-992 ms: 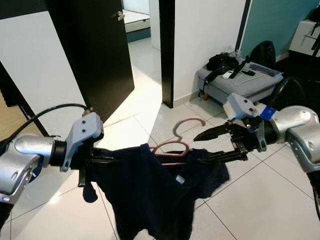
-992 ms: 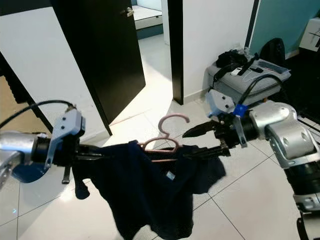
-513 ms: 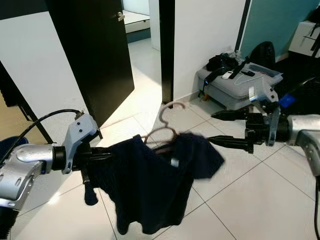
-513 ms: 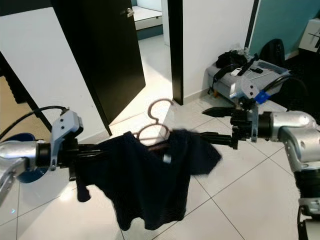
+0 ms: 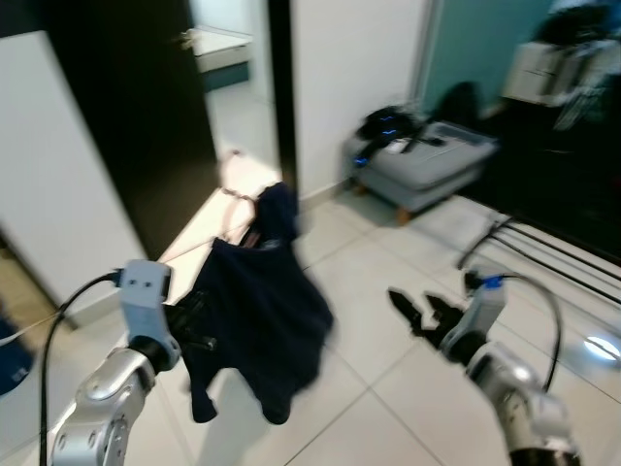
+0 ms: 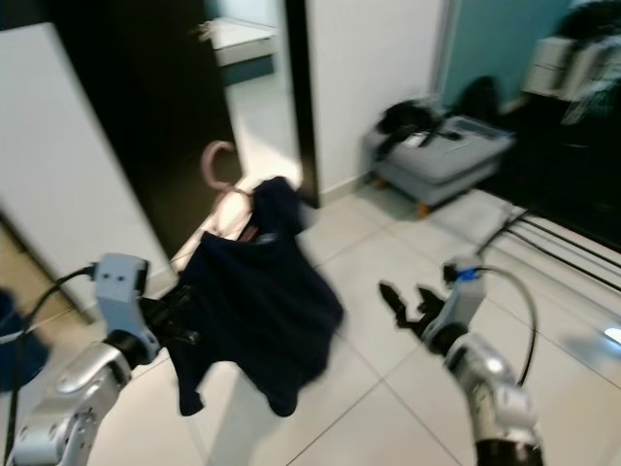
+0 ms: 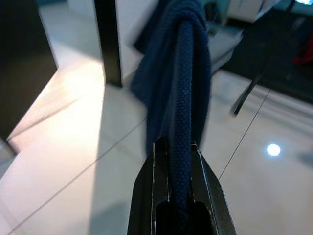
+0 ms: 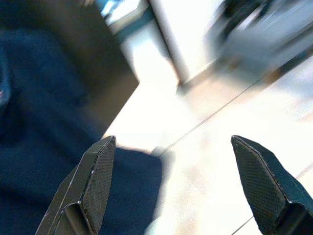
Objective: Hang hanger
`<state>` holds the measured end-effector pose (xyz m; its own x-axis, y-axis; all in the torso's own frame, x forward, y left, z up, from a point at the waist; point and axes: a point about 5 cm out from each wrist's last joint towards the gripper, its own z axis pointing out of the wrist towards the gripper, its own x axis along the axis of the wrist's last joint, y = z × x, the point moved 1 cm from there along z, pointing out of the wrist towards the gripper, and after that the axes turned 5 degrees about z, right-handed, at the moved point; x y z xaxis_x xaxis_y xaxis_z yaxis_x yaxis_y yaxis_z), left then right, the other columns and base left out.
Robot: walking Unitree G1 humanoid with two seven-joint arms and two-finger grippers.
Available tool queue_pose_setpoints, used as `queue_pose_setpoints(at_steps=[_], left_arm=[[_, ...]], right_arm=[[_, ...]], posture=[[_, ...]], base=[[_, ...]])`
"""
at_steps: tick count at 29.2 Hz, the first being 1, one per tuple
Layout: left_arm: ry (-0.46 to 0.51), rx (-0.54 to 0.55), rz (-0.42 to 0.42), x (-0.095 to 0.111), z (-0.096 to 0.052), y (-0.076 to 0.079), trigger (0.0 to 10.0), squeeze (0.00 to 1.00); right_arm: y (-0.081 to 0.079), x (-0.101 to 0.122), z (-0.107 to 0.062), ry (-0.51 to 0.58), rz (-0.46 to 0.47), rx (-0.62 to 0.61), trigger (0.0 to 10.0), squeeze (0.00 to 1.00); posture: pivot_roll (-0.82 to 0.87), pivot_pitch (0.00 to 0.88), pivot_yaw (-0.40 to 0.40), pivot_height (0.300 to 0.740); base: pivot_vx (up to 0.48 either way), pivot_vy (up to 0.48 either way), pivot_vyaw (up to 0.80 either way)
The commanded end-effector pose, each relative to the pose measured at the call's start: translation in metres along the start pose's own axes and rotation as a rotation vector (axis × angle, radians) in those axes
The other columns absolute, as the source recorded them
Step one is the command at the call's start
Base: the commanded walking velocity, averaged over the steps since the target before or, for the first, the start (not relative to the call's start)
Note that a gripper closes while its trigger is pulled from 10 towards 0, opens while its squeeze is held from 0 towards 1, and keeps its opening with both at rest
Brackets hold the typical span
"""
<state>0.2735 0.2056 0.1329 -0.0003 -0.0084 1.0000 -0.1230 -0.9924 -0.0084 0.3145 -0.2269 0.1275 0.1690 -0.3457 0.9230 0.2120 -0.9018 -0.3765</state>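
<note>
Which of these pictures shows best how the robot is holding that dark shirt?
The left wrist view: the left gripper pinches a fold of the dark shirt between its fingers. The eye views show the whole shirt hanging; the right wrist view shows blurred cloth.

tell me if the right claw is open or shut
Open. The right claw has its two black fingers spread wide with bare floor between them, holding nothing; the shirt hangs from the left claw.

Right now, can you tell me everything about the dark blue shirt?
The shirt is dark navy cloth, knit-looking up close. It hangs limp and bunched on a pink hanger, whose hook pokes out above it. The left gripper is shut on a fold of it, holding it above the white tiled floor. The right gripper is open, apart from it.
</note>
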Motion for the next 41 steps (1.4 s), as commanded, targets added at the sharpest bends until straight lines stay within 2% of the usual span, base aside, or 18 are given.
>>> queue_pose_setpoints(at_steps=[1, 6, 9, 15, 33, 41], left_arm=[[0.049, 0.012, 0.024, 0.008, -0.002, 0.001, 10.0, 0.00], [0.048, 0.023, 0.020, 0.007, -0.005, 0.002, 10.0, 0.00], [0.051, 0.053, 0.019, 0.007, -0.006, 0.000, 10.0, 0.00], [0.054, 0.047, 0.027, 0.007, -0.002, 0.005, 10.0, 0.00], [0.056, -0.001, 0.082, 0.012, 0.010, 0.017, 10.0, 0.00], [0.063, -0.042, 0.081, 0.017, 0.017, 0.030, 10.0, 0.00]], right_arm=[[-0.001, -0.011, 0.000, -0.023, 0.020, -0.001, 10.0, 0.00], [-0.004, -0.011, 0.000, -0.011, 0.008, -0.019, 10.0, 0.00], [-0.006, -0.010, -0.002, 0.004, -0.009, -0.042, 10.0, 0.00], [-0.006, -0.010, -0.002, 0.001, -0.035, -0.063, 10.0, 0.00], [-0.008, -0.010, 0.003, 0.003, -0.048, -0.074, 10.0, 0.00], [-0.010, -0.009, 0.005, 0.014, -0.047, -0.070, 10.0, 0.00]], posture=[[-0.10, 0.000, 0.010, 0.736], [-0.11, 0.000, 0.001, 0.736], [-0.11, 0.000, -0.003, 0.736], [-0.12, 0.000, -0.005, 0.736], [-0.13, 0.000, 0.011, 0.736], [-0.13, 0.000, 0.023, 0.736]], base=[[0.000, 0.000, -0.73], [0.111, 0.000, -0.73], [0.480, 0.000, 0.00], [0.480, 0.000, 0.00], [0.480, 0.000, -0.80], [0.480, 0.000, -0.80]])
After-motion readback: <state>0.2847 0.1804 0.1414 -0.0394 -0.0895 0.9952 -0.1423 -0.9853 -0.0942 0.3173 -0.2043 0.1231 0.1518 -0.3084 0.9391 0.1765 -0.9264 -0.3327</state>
